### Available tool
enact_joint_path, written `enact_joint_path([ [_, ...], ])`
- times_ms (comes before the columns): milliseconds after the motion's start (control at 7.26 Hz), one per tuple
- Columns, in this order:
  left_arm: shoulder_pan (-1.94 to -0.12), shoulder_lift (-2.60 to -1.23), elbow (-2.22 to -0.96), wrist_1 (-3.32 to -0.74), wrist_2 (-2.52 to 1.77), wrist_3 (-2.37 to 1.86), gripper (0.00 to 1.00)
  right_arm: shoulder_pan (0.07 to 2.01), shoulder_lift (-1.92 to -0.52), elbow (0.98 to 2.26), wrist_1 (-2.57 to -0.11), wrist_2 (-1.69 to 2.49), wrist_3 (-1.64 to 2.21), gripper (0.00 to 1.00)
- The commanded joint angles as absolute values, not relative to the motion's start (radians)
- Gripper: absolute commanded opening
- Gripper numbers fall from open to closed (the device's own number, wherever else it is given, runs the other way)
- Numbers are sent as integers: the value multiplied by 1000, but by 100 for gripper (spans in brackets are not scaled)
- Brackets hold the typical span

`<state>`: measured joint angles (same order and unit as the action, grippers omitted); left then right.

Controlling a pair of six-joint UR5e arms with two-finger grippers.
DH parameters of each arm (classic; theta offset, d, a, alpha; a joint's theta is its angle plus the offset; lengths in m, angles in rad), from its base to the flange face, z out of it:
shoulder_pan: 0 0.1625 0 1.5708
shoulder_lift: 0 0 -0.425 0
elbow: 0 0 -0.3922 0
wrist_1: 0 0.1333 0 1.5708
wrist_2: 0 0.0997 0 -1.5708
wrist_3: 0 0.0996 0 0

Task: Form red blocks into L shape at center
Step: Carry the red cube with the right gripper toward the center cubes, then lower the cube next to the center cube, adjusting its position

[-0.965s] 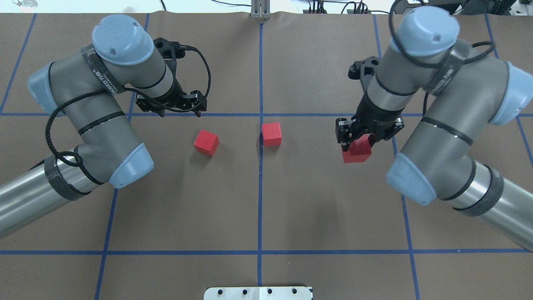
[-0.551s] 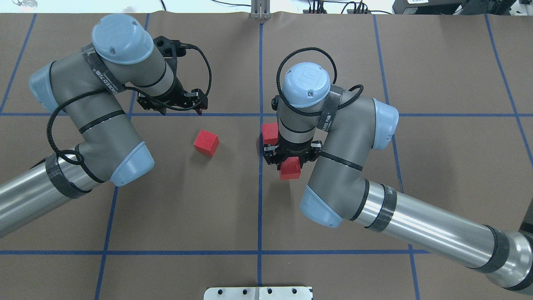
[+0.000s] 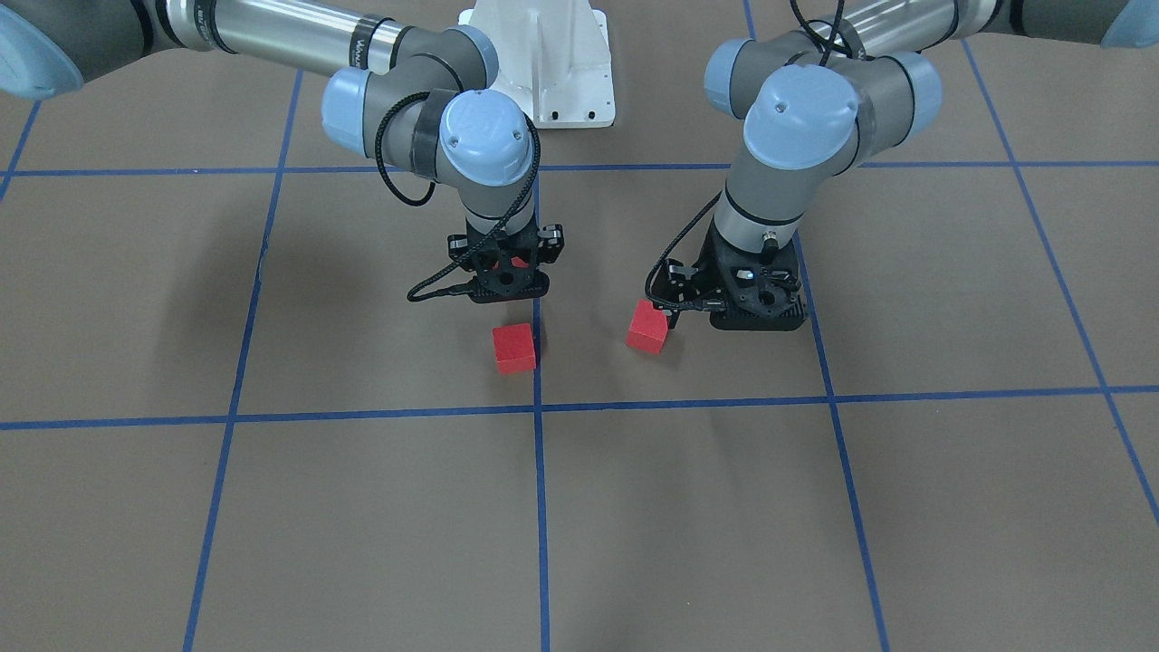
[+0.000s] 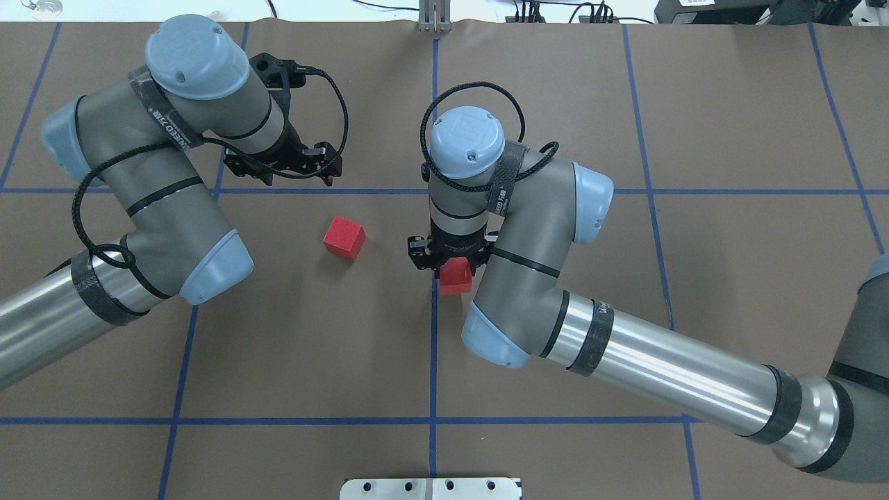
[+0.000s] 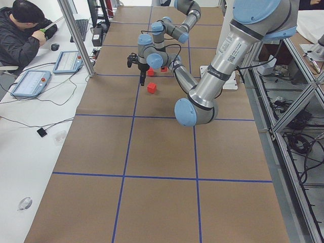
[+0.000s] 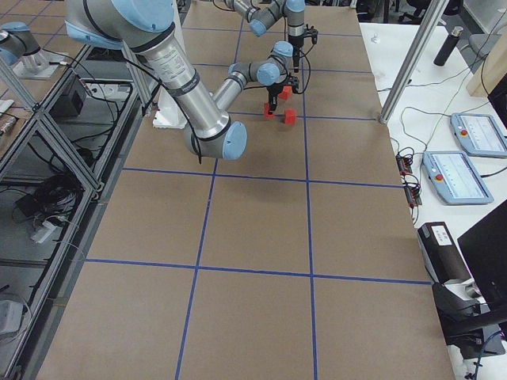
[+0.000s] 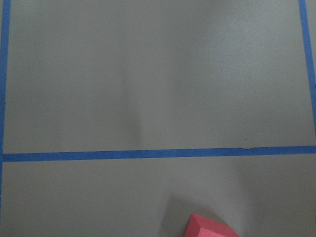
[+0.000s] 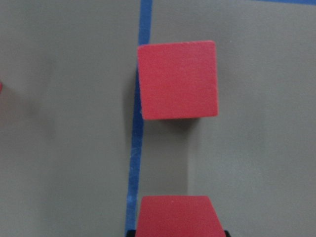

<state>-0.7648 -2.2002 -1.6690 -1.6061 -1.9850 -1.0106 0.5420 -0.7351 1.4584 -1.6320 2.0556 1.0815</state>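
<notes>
My right gripper (image 4: 453,267) is shut on a red block (image 4: 455,278), low over the vertical blue line. The right wrist view shows this held block (image 8: 177,215) at the bottom edge. A second red block (image 8: 177,80) rests beyond it, with a gap of bare paper between them. That resting block (image 3: 513,348) lies just short of the center crossing (image 3: 538,409); in the overhead view my right wrist hides it. A third red block (image 4: 344,237) lies to the left. My left gripper (image 4: 298,182) hovers open and empty, beyond it.
The white base plate (image 3: 561,63) stands at the robot's side of the table. Both forearms reach in over the brown paper (image 4: 312,347). In the exterior left view, a seated person (image 5: 23,35) and tablets (image 5: 30,81) are at a side desk.
My right arm has swept left with its red block, from the right side to the vertical blue line beside the resting block. My left arm has shifted slightly away.
</notes>
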Motion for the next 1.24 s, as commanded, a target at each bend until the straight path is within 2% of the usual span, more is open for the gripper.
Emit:
enact_joint_path([
  [0,-770,-2201,-1669,-1606,-1986,-1011,100,551,-732,1404,-1570,2056,1155,0],
  [689,-770,-2198,-1661,-1606,-1987,-1009,100,607,-715,1347,-1531,2056,1146,0],
  [1103,-772,-2198,-1661,-1606,-1987,-1009,100,606,-660,1296,-1531,2056,1147,0],
])
